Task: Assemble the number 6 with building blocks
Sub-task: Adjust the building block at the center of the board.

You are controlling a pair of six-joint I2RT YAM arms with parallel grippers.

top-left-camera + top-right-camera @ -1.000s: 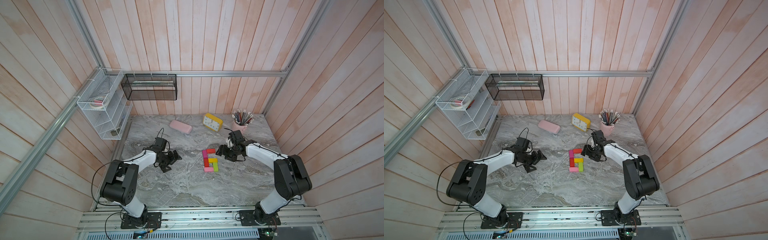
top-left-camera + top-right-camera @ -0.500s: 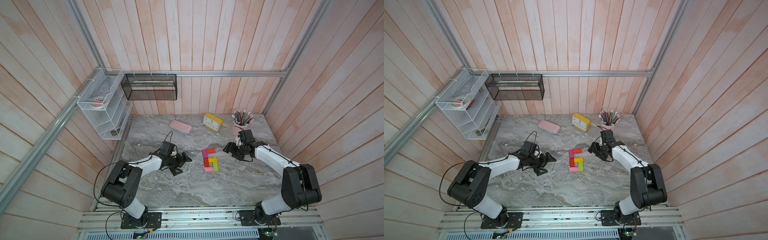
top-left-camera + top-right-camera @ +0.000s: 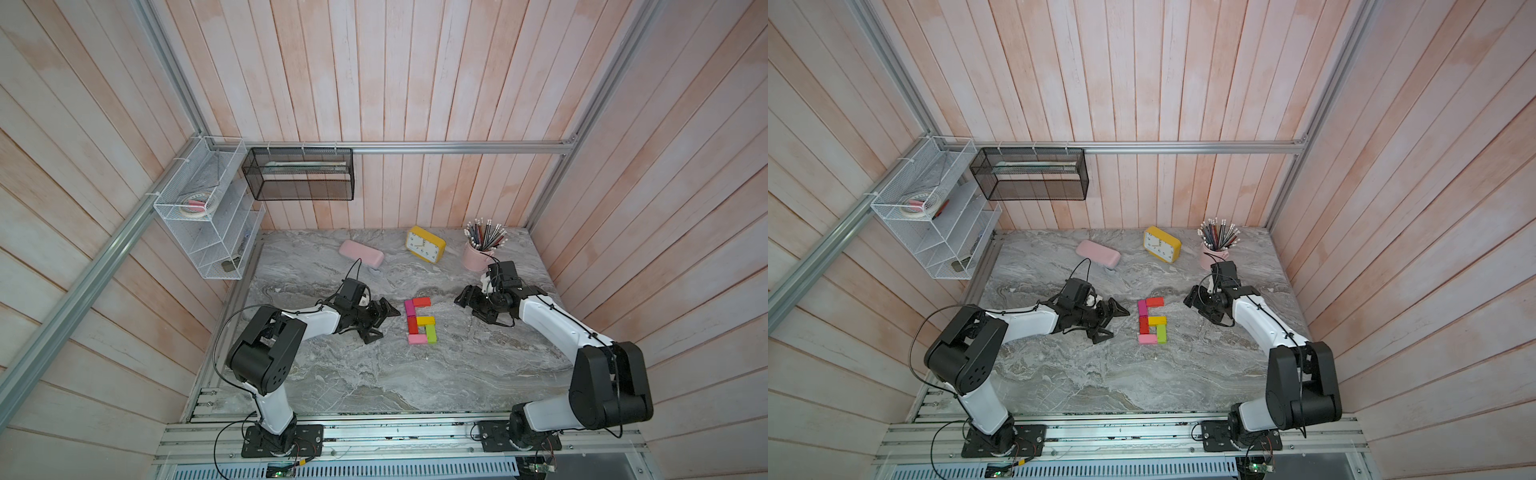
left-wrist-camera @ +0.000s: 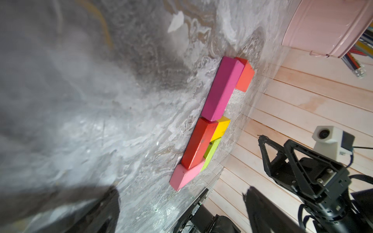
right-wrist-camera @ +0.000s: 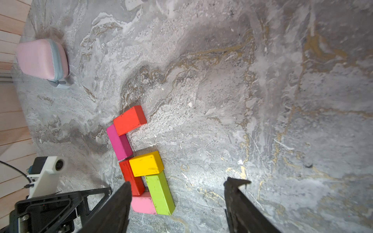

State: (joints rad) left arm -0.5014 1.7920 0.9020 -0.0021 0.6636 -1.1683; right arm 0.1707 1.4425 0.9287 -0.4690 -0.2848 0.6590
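The left gripper (image 3: 388,323), fingers spread and holding nothing, sits just left of the building blocks (image 3: 420,321), which lie touching in a 6 on the marble table (image 3: 374,374), and the right gripper (image 3: 465,308), likewise spread and empty, is near their right.

White arm links (image 3: 316,322), black joints (image 3: 266,357), thin cables (image 3: 214,353)

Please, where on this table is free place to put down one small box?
Widest bare patch of the table: between the building blocks and the front rail. A smaller one: left rear, between the pink case and the wire shelf. Crowded: the middle strip, where left gripper and right gripper flank the blocks, and the rear right by clock and pencil cup.
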